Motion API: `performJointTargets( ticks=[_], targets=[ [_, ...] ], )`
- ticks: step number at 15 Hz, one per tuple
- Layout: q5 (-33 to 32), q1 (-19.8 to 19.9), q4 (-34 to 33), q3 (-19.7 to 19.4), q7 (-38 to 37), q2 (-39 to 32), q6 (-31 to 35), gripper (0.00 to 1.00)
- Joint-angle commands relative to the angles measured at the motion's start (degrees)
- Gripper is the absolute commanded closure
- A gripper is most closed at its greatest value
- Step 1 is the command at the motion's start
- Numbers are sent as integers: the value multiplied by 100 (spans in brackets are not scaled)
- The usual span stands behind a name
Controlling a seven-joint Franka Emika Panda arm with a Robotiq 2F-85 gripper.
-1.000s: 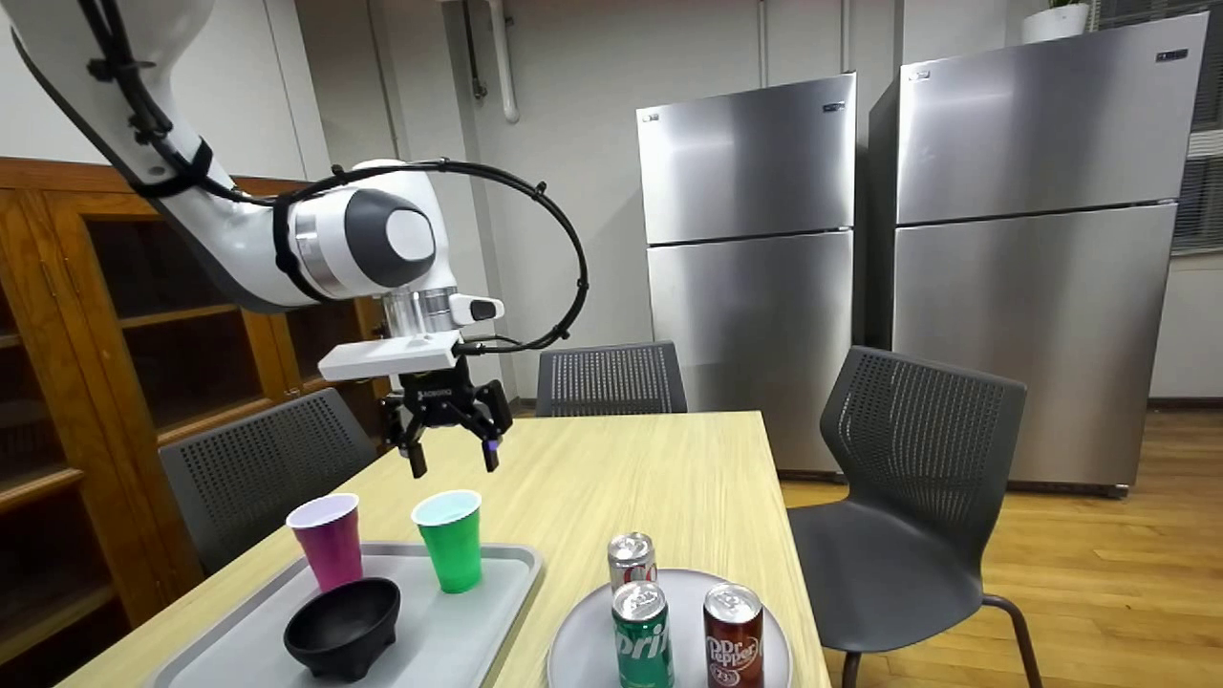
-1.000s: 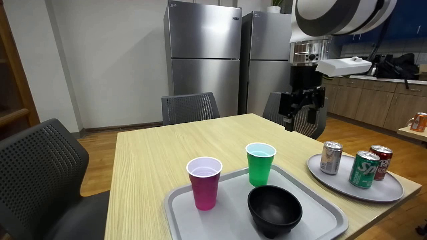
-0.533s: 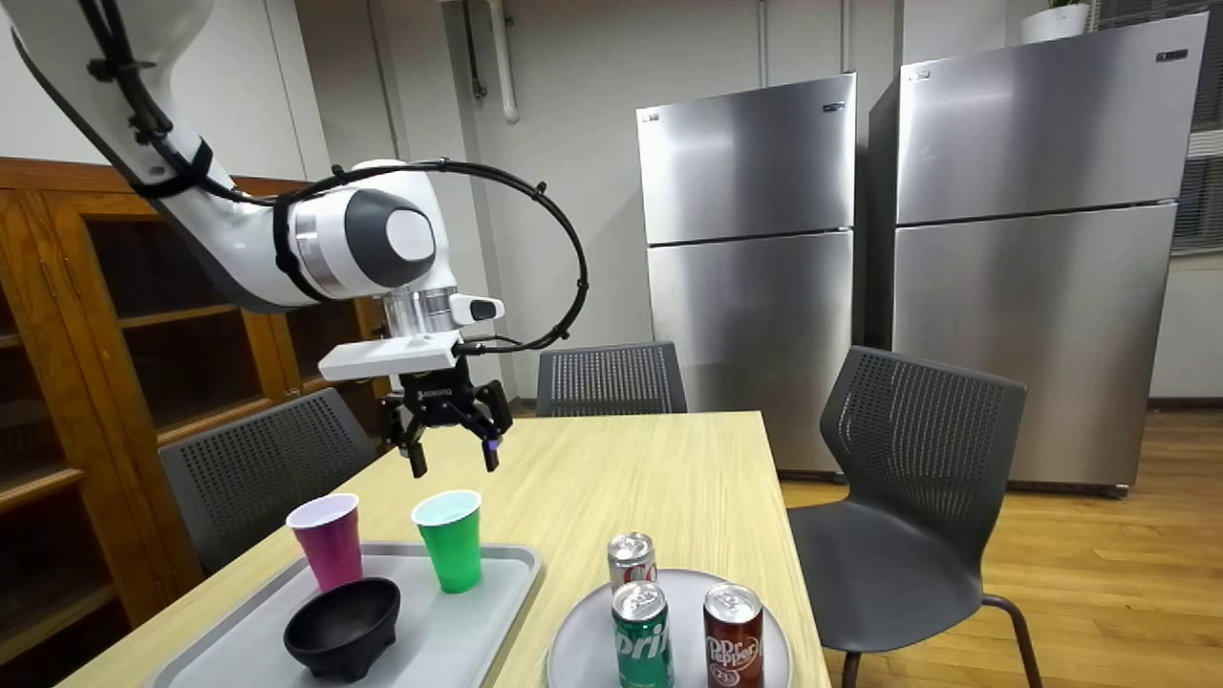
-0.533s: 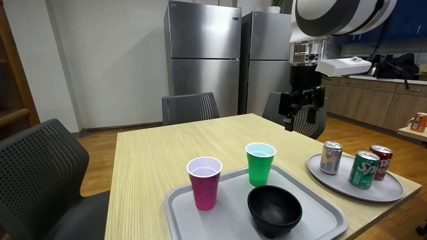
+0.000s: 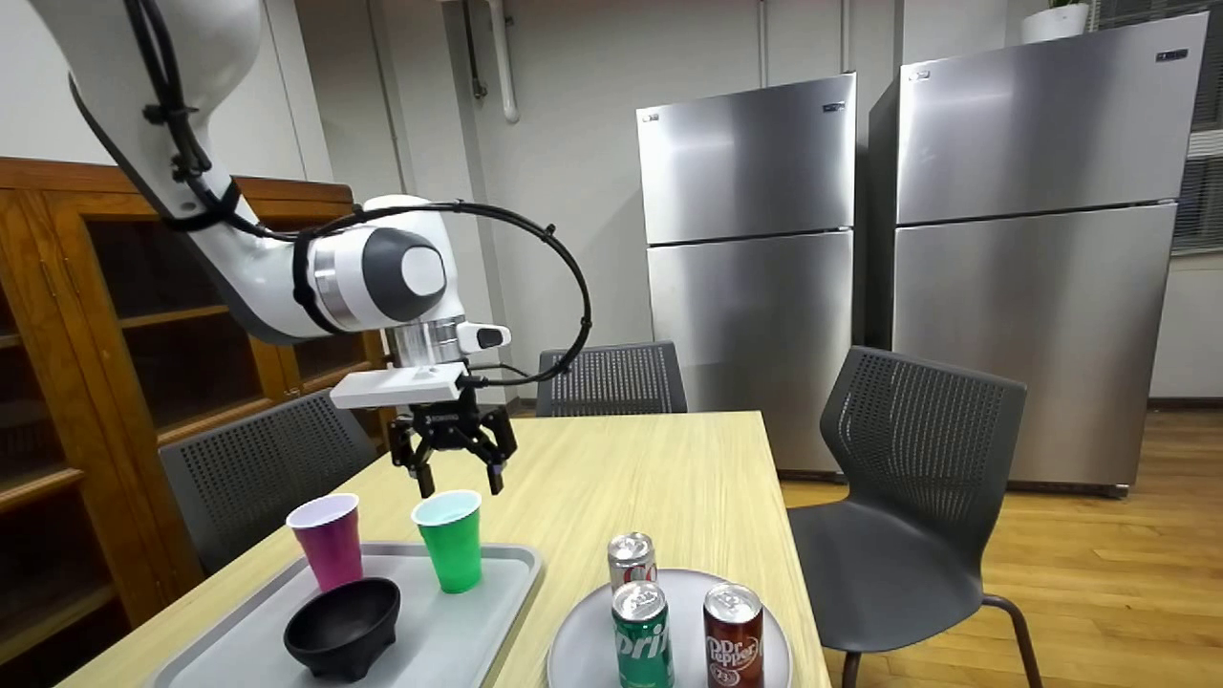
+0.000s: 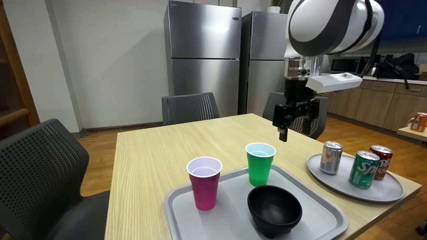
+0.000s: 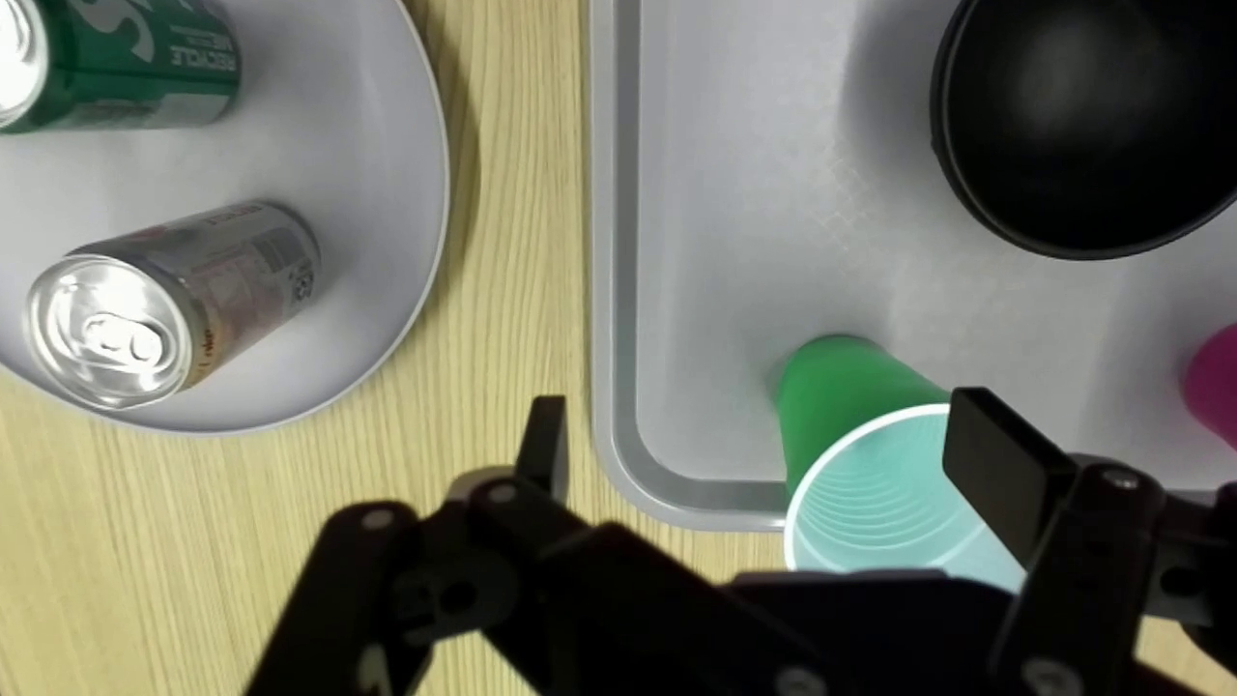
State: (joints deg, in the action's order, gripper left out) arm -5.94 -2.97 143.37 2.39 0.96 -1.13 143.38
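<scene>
My gripper (image 5: 461, 482) is open and empty above the table; it also shows in an exterior view (image 6: 295, 133). It is nearest to a green cup (image 5: 451, 549) with a white rim, upright at a tray corner (image 6: 233, 213). In the wrist view the green cup (image 7: 841, 387) lies between the fingers, partly hidden by the right finger (image 7: 1010, 474). The gripper appears higher than the cup and apart from it. A magenta cup (image 6: 204, 191) and a black bowl (image 6: 275, 210) stand on the same grey tray.
A round grey plate (image 6: 333, 182) beside the tray bears a silver can (image 6: 331, 158), a green Sprite can (image 6: 364, 170) and a dark red Dr Pepper can (image 5: 734, 640). Dark chairs (image 5: 611, 382) surround the wooden table (image 5: 669, 478). Two steel refrigerators (image 5: 755, 315) stand behind.
Half a second ago the arm was higher. It has come down, shifting slightly right in an exterior view and left in another. The gripper stays open; cups, bowl and cans have not moved.
</scene>
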Motion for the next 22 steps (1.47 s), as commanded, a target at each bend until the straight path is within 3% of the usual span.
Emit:
performJointTargets(
  ticks=[1,17,22],
  targets=[
    [-26,-62,-324,60,-228,-540,246,0],
    [37,-215,-1345,31,-169,-1780,549,0],
    [3,-239,-1384,52,-60,-1812,503,0]
  ],
)
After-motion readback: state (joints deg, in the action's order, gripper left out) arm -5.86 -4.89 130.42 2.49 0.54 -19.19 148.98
